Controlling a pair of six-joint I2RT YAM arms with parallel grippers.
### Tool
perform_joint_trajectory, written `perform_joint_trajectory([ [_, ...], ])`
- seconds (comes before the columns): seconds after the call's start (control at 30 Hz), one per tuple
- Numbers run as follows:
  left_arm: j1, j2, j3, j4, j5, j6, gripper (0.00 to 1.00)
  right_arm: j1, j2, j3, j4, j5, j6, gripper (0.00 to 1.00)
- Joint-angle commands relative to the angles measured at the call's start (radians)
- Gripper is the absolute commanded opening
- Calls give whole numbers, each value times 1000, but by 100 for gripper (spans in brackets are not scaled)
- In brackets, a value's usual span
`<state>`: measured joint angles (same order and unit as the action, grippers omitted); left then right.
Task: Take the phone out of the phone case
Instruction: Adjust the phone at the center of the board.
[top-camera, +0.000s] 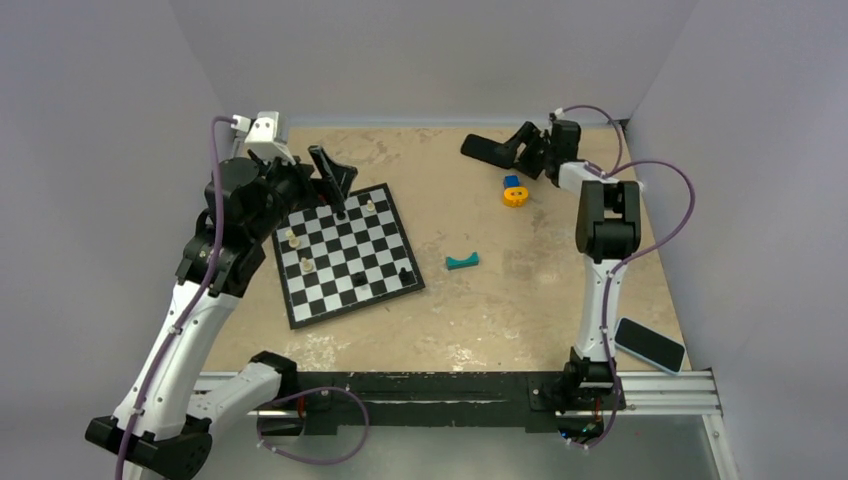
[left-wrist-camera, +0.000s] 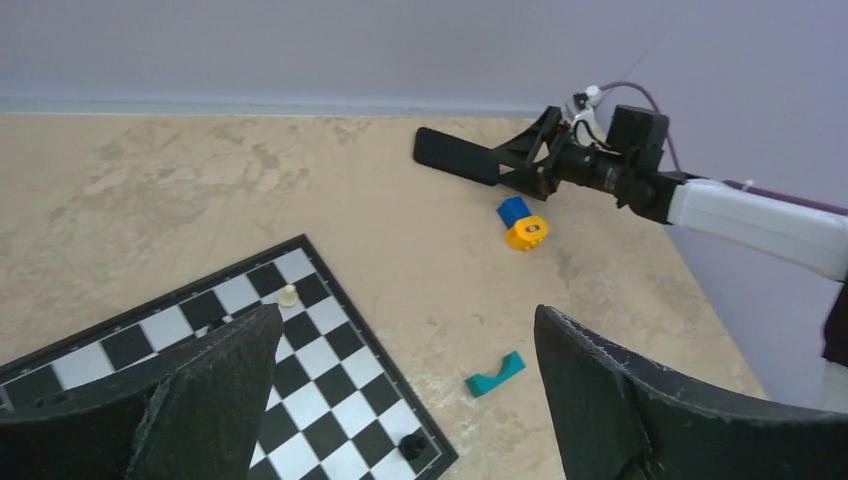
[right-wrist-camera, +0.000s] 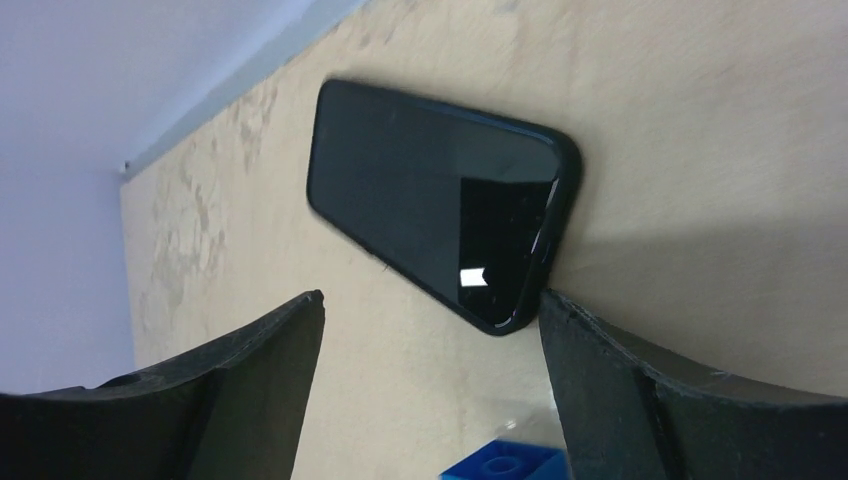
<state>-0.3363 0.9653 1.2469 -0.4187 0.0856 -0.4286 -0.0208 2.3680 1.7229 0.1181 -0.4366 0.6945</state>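
**Q:** How are the arms posed?

**A:** The left arm rises from the near left corner and bends over the far corner of a chessboard (top-camera: 345, 255). The left gripper (left-wrist-camera: 405, 315) hangs above the board. Its fingers are spread wide and nothing is between them. The right arm stretches out to the far right of the tabletop (top-camera: 480, 310), with its wrist held low and turned left. The right gripper (right-wrist-camera: 430, 300) is released too, its fingers wide apart and aimed at the near end of the case (right-wrist-camera: 430, 200). One fingertip (right-wrist-camera: 560, 320) sits just beside a corner of the case. I cannot tell whether it touches.

**Q:** What does the case look like?

**A:** It is a black rounded rectangle, glossy, with a raised rim and a small bright reflection on its surface. It lies on the tabletop near the back wall.

**Q:** And the phone?

**A:** The phone (top-camera: 650, 345) is out of the case and well apart from it. It lies at the near right edge of the tabletop, beside the right arm's base. Its dark face is up, edged by a pale blue rim.
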Motion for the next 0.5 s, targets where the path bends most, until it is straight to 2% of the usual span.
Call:
perform_joint_trajectory([
  [0.0,5,-66,-52,34,-120,118,99,101,-99,-49,27,-44,-49,82],
  [0.2,5,-73,-73,43,-145,149,99,201,-200,-145,34,-31,-78,80],
  [0.33,7,-65,-72,40,-131,141,99,213,-271,-166,-77,169,-192,82],
  [0.4,6,-66,-73,43,-113,130,99,214,-259,-117,-143,271,-245,84],
  [0.47,8,-65,-75,48,-92,117,99,213,-219,-49,-198,312,-270,87],
])
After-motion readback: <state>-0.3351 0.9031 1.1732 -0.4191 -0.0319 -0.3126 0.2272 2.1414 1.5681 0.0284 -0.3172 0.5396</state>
